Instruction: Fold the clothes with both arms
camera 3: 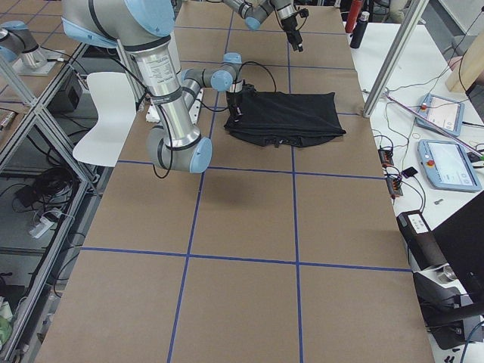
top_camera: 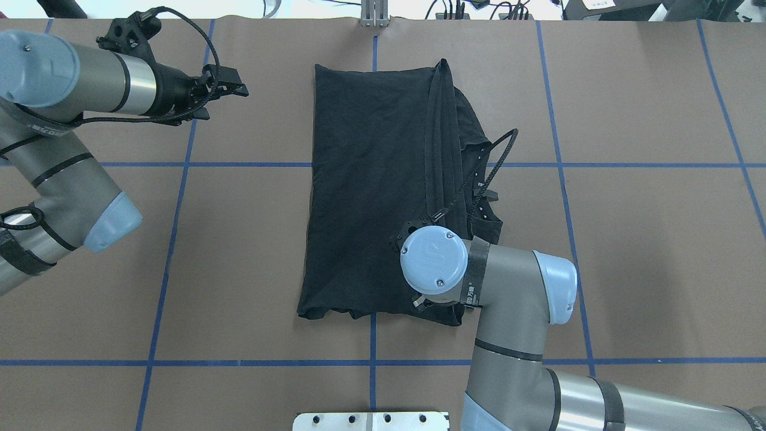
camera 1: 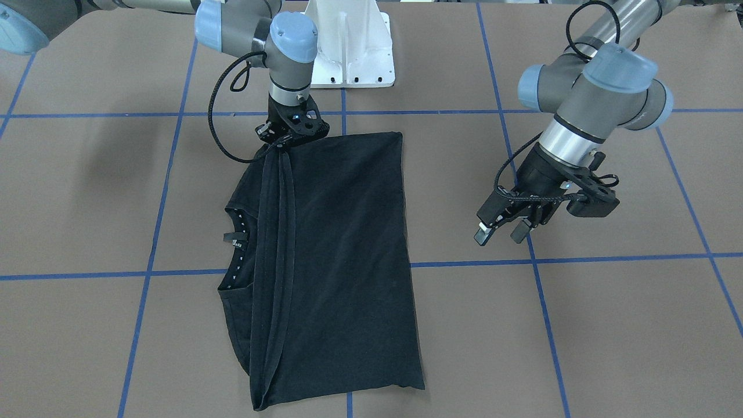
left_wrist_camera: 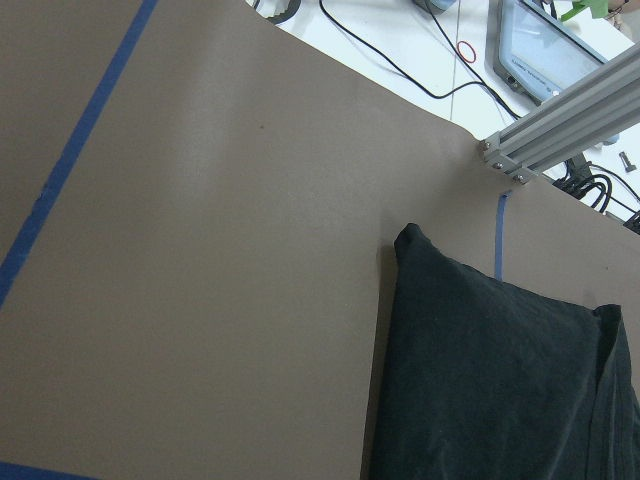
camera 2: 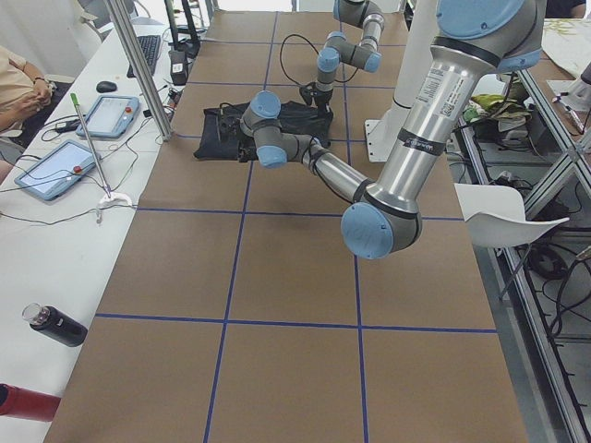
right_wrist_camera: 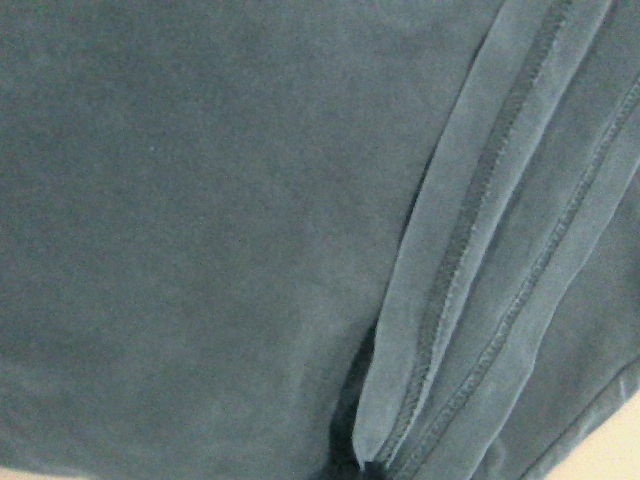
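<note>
We see the soft black short-sleeved T-shirt [camera 1: 342, 244] lying folded in the middle of the brown table [camera 1: 609, 325]. Our black two-finger right gripper [camera 1: 282, 146] pinches its hem at the shirt's top left corner. Our black left gripper [camera 1: 500, 231] hangs at the right, fingers spread, holding nothing. We think the shirt is light and floppy, best grabbed at corners or hems

I see the T-shirt [camera 1: 342, 244] lying on the table [camera 1: 609, 325], just in front of the pedestal [camera 1: 348, 46]. My right gripper [camera 1: 287, 144] sits at the shirt's robot-side edge. The left gripper [camera 1: 504, 231] hangs well apart, off to the left.
</note>
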You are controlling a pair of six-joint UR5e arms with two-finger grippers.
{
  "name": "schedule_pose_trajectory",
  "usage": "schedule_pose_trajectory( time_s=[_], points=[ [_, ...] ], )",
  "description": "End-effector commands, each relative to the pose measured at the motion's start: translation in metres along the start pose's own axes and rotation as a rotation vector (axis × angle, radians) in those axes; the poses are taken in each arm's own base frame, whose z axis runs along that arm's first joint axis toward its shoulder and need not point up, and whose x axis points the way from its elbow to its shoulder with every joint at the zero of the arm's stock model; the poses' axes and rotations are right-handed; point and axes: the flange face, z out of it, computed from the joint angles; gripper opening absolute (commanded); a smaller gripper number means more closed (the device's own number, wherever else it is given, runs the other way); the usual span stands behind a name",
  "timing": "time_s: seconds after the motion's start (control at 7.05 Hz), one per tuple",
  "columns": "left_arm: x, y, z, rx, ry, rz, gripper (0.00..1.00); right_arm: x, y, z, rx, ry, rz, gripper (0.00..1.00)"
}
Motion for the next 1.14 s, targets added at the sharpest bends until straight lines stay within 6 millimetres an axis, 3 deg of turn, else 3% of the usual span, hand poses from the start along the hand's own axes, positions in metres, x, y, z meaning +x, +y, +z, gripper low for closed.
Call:
schedule_pose_trajectory(
  time_s=[0.0, 0.14, 0.28, 0.57, 0.71, 0.85, 0.99],
  points=[
    [0.002, 0.000, -0.001, 0.000, 0.004, -0.006, 0.99, 0.012, 0.004, -0.008, 0.010, 0.002, 0.019, 0.00],
    [0.002, 0.000, -0.002, 0.000, 0.005, -0.007, 0.99, 0.032, 0.046, -0.010, 0.005, -0.012, 0.072, 0.00],
    [0.004, 0.001, -0.003, 0.001, 0.008, -0.008, 0.99, 0.010, 0.088, -0.003, -0.034, -0.032, 0.244, 0.00],
    [0.007, 0.002, -0.004, 0.001, 0.012, -0.038, 0.99, 0.012, 0.087, -0.012, -0.032, -0.053, 0.373, 0.00],
    [0.007, 0.002, -0.004, 0.001, 0.012, -0.040, 0.99, 0.017, 0.084, -0.010, -0.031, -0.046, 0.388, 0.33],
    [0.007, 0.002, -0.004, 0.001, 0.014, -0.039, 0.99, 0.020, 0.083, -0.013, -0.029, -0.049, 0.461, 0.48],
    [0.008, 0.002, -0.004, 0.001, 0.015, -0.037, 0.99, 0.021, 0.084, -0.013, -0.020, -0.072, 0.550, 0.55]
  ],
)
